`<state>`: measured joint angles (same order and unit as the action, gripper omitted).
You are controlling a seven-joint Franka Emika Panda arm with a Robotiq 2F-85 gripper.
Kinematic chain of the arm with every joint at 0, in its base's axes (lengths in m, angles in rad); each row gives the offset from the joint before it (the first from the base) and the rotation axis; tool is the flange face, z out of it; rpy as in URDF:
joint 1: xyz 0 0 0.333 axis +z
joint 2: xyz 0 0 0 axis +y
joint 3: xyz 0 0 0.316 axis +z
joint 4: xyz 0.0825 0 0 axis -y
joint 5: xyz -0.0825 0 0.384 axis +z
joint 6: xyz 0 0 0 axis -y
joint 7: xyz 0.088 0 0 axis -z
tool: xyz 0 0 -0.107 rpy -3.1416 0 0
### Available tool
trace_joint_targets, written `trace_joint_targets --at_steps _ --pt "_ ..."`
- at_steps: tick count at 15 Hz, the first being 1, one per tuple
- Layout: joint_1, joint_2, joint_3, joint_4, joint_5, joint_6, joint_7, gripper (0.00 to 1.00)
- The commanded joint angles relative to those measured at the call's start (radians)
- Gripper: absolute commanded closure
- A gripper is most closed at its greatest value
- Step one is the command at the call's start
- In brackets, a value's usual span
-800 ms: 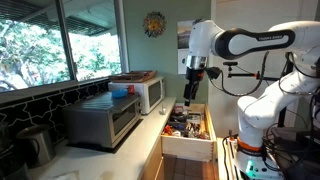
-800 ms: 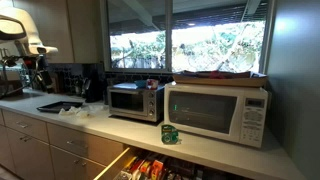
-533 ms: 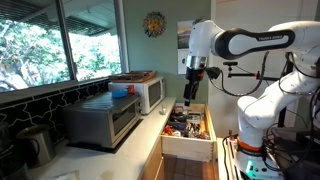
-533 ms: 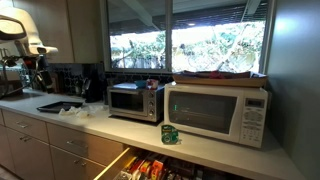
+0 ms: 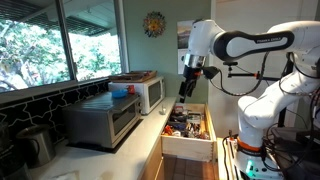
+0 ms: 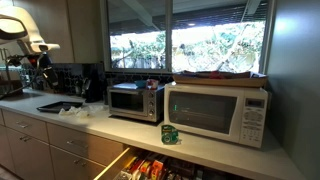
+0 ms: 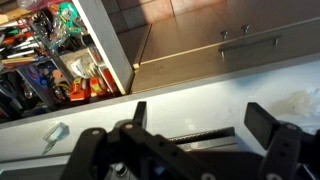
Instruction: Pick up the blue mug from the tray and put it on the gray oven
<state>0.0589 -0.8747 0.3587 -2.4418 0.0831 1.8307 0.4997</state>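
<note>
The reddish-brown tray (image 5: 133,76) lies on top of the white microwave (image 5: 151,94); it also shows in an exterior view (image 6: 220,73). The gray oven (image 5: 101,120) stands beside the microwave and shows in both exterior views (image 6: 135,101). I cannot make out the blue mug in any view. A blue item with a red bit (image 6: 152,84) sits on the oven's top. My gripper (image 5: 186,88) hangs in the air over the counter beside the open drawer, away from the tray. In the wrist view it (image 7: 200,125) is open and empty.
An open drawer (image 5: 189,126) full of tools juts out from the counter and fills the left of the wrist view (image 7: 50,60). A green tape dispenser (image 6: 170,134) stands before the microwave. A dark metal jug (image 5: 35,143) stands at the counter's end.
My gripper has tilted and shifted slightly toward the microwave. Nothing else has moved.
</note>
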Motion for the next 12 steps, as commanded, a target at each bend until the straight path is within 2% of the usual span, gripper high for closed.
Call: trace_joint_targets --at_steps 1,5,7,8,12 --pt "-0.108 0.022 -0.006 0.009 -0.092 0.143 0.057 0.0" --pt "-0.256 0.07 -0.018 0.021 -0.204 0.349 0.131 0.0" --pt "-0.325 0.08 -0.001 0.035 -0.255 0.391 0.206 0.0" --pt "-0.254 0.063 -0.036 0.015 -0.223 0.361 0.144 0.0" --pt "-0.257 0.072 -0.038 0.019 -0.23 0.369 0.15 0.0"
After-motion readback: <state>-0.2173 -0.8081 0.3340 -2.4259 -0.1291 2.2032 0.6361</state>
